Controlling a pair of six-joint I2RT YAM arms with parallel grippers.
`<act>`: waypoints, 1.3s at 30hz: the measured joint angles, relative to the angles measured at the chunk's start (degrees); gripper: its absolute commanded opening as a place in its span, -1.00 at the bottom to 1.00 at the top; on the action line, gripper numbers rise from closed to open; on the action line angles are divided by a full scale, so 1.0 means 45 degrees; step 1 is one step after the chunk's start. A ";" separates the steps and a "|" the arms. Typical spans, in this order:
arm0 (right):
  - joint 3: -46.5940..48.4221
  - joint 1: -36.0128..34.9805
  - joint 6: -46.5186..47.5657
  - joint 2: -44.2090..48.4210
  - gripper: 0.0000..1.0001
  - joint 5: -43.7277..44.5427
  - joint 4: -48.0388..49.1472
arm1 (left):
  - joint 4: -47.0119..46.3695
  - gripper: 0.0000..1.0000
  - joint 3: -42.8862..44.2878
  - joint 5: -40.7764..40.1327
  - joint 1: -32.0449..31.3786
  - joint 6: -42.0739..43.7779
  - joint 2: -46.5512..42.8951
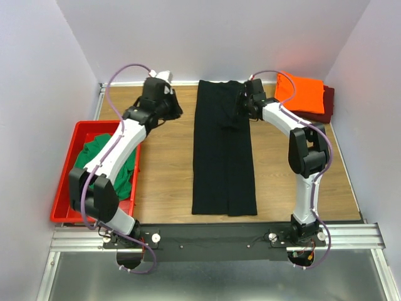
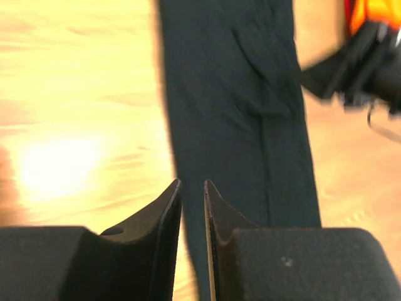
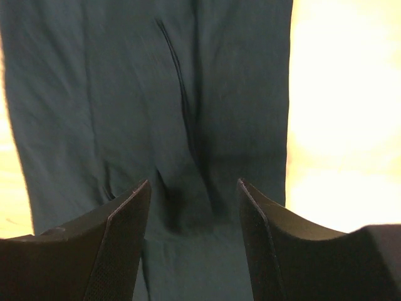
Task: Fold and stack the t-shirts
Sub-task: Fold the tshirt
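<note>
1. Where the right arm ends, the right gripper hangs with its jaws spread wide and nothing between them, over the far part of the black t-shirt. I cannot tell whether it touches the cloth.
2. The left gripper is pinched to a thin slit with nothing in it, above bare wood just beside the black t-shirt's left edge.
3. That shirt is soft, matte cloth folded into a long narrow strip. It lies lengthwise down the middle of the wooden table, with a few creases running along it.
4. At the table's left edge, a rigid red tray holds the green t-shirt in a crumpled heap.
5. In the far right corner, the orange t-shirt lies folded on top of the maroon t-shirt.
6. The left arm crosses the tray and covers part of the green cloth. The maroon shirt shows only along its right side and front edge. In the left wrist view, the right arm is a dark blur.
</note>
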State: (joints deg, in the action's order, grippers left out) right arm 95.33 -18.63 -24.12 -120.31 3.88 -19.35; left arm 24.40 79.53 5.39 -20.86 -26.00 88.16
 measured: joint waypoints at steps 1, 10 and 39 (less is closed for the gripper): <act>-0.0180 0.0000 -0.0053 -0.0005 0.28 -0.0058 -0.0015 | 0.0087 -0.43 0.0049 -0.0083 0.0248 0.0121 -0.0185; -0.0869 -0.0131 -0.0311 -0.0005 0.19 -0.0209 0.0049 | -0.0257 -0.43 -0.0690 -0.0291 0.1146 0.0583 -0.1088; 0.4192 -0.0180 0.0942 -0.3978 -0.18 -0.0068 0.0491 | -0.1598 -0.44 -0.2968 -0.1098 0.2016 0.0743 -0.1904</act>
State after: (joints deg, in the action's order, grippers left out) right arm 114.19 -19.44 -19.88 -138.21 3.57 -17.15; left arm 17.21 66.17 0.45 -11.79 -22.65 79.59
